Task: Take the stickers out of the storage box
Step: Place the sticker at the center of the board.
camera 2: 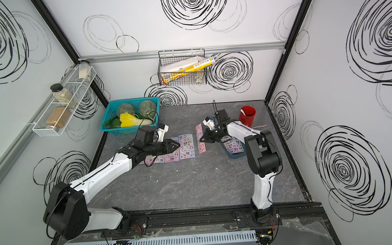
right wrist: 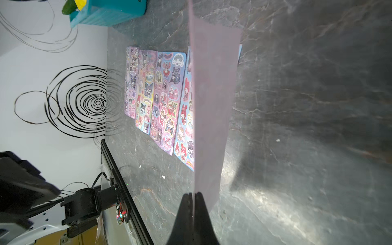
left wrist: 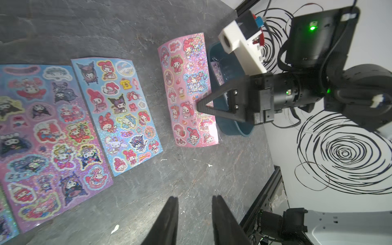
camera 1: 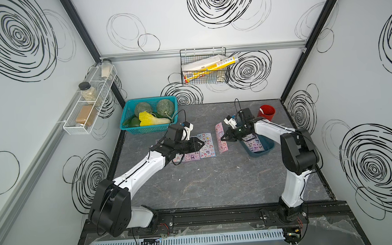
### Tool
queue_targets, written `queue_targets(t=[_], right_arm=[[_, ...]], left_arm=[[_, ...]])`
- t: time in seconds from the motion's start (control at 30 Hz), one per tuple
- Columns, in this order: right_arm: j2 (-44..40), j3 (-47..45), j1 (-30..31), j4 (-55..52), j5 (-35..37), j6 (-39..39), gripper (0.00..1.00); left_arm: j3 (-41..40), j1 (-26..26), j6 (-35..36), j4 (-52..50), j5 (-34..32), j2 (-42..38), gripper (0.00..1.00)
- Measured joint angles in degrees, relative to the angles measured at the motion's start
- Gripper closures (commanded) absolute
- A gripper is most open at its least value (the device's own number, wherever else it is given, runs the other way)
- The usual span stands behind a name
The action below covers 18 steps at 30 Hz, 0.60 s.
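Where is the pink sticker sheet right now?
In both top views the pink sticker sheet is pinched in the right gripper, between the storage box and the laid-out sheets.

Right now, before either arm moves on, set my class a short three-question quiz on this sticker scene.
1. True or false: the storage box is empty.
2. What do the right jaws hold? A) the pink sticker sheet B) the red cup C) nothing
3. Fill in: the left jaws stand ____ and hold nothing.
Key: 1 false, a lilac sticker sheet lies in it. 2 A. 3 open.
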Motion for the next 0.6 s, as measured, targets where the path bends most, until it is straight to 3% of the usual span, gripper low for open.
queue_targets(t=[0.23, 0.6], right_arm=[[7.28, 3.3, -0.02, -4.42, 2.86, -4.02, 0.96], [8.87, 6.34, -0.39, -7.85, 9.01, -5.81, 0.94]], left_arm=[[-2.05, 2.43, 1.64, -2.21, -0.83, -2.86, 0.66], [-2.43, 4.24, 3.78, -3.58, -0.96, -4.28, 0.66]])
